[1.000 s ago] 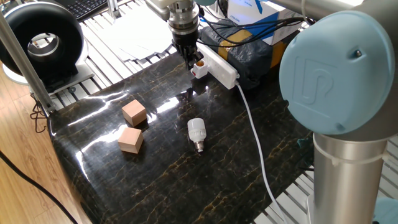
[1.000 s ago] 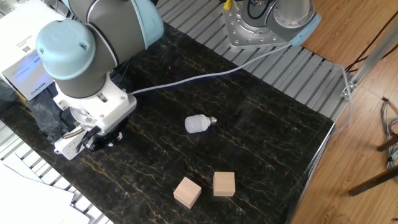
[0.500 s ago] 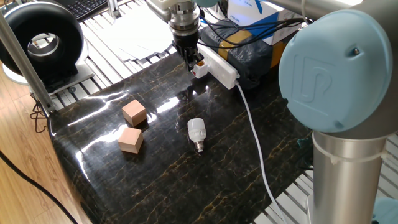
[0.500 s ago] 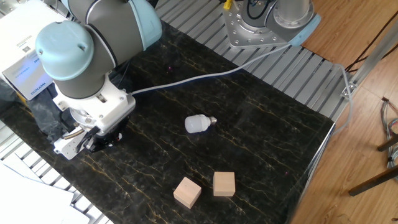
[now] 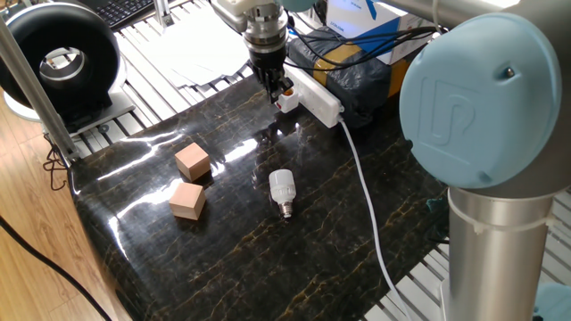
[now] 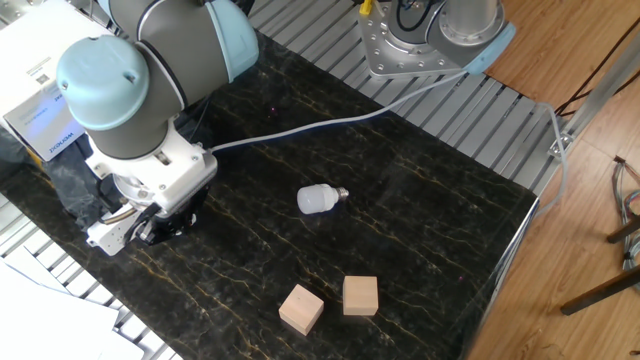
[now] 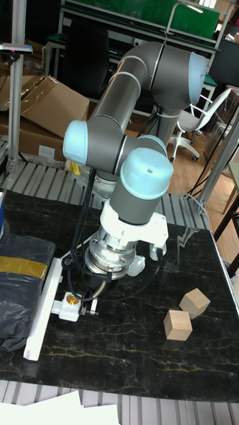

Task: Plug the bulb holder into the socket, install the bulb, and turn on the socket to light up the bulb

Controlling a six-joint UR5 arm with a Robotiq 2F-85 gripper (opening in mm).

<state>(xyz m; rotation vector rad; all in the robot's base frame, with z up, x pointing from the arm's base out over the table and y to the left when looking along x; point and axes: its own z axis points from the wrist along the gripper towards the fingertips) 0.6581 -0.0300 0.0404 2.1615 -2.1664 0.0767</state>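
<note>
The socket [image 5: 317, 94] is a long white strip at the table's back edge, also seen as the socket [image 7: 43, 312]. The bulb holder [image 5: 286, 99], a small white cube with its orange-brown opening facing up, sits against the strip's long side; it shows too as the bulb holder [image 7: 70, 307]. My gripper [image 5: 280, 87] points down with its dark fingers shut beside the holder; in the tall view the gripper [image 7: 85, 302] is half hidden under the wrist. The bulb [image 5: 282, 191] lies on its side mid-table, away from the gripper, also visible as the bulb [image 6: 318, 199].
Two tan wooden cubes [image 5: 191, 161] [image 5: 187, 200] rest left of the bulb. A dark wrapped box with yellow tape [image 5: 366, 76] stands behind the socket. The white cable [image 5: 366, 192] runs across the table's right side. Paper sheets [image 5: 192, 49] lie beyond the table.
The gripper has shifted very slightly at the bulb holder; the holder, bulb and cubes have stayed in place.
</note>
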